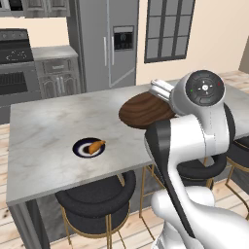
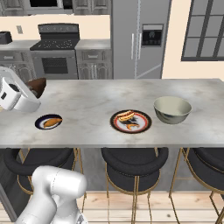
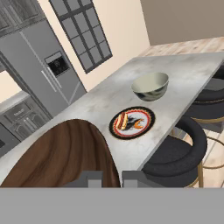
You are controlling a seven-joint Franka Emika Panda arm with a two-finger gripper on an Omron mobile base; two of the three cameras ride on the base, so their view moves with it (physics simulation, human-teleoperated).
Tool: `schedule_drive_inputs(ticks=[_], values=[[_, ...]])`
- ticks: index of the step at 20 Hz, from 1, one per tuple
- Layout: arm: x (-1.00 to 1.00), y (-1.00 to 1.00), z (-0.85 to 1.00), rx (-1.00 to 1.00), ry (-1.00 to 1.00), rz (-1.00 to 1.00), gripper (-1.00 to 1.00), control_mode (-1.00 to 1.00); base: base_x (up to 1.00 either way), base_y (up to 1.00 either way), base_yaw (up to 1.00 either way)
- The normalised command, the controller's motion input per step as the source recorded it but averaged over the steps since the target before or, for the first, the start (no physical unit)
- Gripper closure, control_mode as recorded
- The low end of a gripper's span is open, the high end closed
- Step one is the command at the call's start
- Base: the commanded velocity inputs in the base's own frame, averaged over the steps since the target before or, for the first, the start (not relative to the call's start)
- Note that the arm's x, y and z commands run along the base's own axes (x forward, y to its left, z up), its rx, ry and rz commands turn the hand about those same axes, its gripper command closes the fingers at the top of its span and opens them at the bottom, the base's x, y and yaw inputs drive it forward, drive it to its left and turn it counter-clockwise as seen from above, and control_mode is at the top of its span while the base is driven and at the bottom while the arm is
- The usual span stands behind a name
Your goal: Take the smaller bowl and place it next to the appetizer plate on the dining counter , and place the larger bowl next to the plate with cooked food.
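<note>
My gripper [image 3: 109, 179] is shut on the rim of the smaller bowl [image 3: 61, 155], a shallow dark-brown wooden one. The bowl [image 1: 145, 111] hangs tilted above the dining counter [image 1: 48, 126], to the right of and behind the appetizer plate [image 1: 89, 147]. In the right base view the bowl [image 2: 38, 86] is just above and behind that plate [image 2: 48, 121]. The plate with cooked food [image 2: 131, 120] lies at the counter's middle front. Right of it stands the larger bowl [image 2: 172, 109], cream inside, also seen in the hand view [image 3: 150, 85].
Black round stools [image 2: 133, 168] with brass legs stand along the counter's near side. Behind the counter are a steel fridge [image 2: 138, 39], a stove [image 2: 57, 52], grey cabinets and a window [image 1: 168, 29]. Bare marble lies left of the appetizer plate.
</note>
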Motion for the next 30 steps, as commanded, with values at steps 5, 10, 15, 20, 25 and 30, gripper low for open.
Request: schedule_drive_inputs(ticks=[5, 10, 15, 20, 25, 30], values=[[0.12, 0.00, -0.20, 0.00, 0.00, -0.02, 1.00, -1.00, 0.00, 0.00, 0.00], [0.32, 0.00, -0.43, 0.10, -0.04, 0.00, 1.00, -1.00, 0.00, 0.00, 0.00], [0.30, -0.05, -0.50, 0.24, -0.01, 0.03, 1.00, -1.00, 0.00, 0.00, 0.00], [0.42, -0.10, -0.36, 0.18, 0.00, 0.01, 1.00, -1.00, 0.00, 0.00, 0.00], [0.49, -0.04, -0.17, 0.06, 0.00, 0.01, 1.00, -1.00, 0.00, 0.00, 0.00], [0.60, 0.00, -0.22, 0.00, 0.06, 0.00, 1.00, -1.00, 0.00, 0.00, 0.00]])
